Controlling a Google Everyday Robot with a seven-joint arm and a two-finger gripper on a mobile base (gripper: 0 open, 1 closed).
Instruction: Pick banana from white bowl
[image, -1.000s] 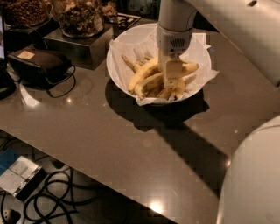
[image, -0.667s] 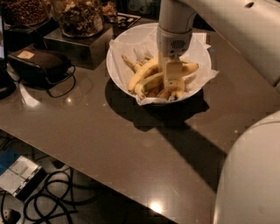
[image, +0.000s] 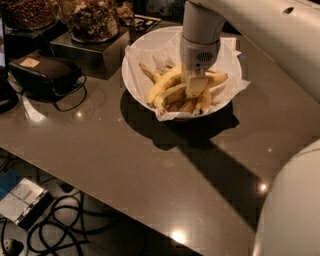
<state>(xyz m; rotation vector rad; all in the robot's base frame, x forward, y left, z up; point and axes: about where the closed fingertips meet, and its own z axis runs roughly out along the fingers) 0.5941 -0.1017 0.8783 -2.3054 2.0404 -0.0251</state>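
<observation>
The white bowl (image: 135, 60), lined with crinkled white paper, stands at the back of the dark table and holds several yellow bananas. The banana (image: 163, 84), the long thick curved one, lies on the left side of the pile, running from the bowl's front left up toward the middle. My gripper (image: 196, 90) reaches straight down from the white arm into the middle of the bowl. It sits among the bananas, right beside the big banana's upper end. Its tips are visible in front of the fruit.
Glass jars of snacks (image: 90, 17) stand on dark blocks at the back left. A black pouch with a cord (image: 47, 75) lies to the left of the bowl. Cables and a box (image: 22, 200) lie on the floor below the table's front edge. My white body (image: 295, 210) fills the lower right.
</observation>
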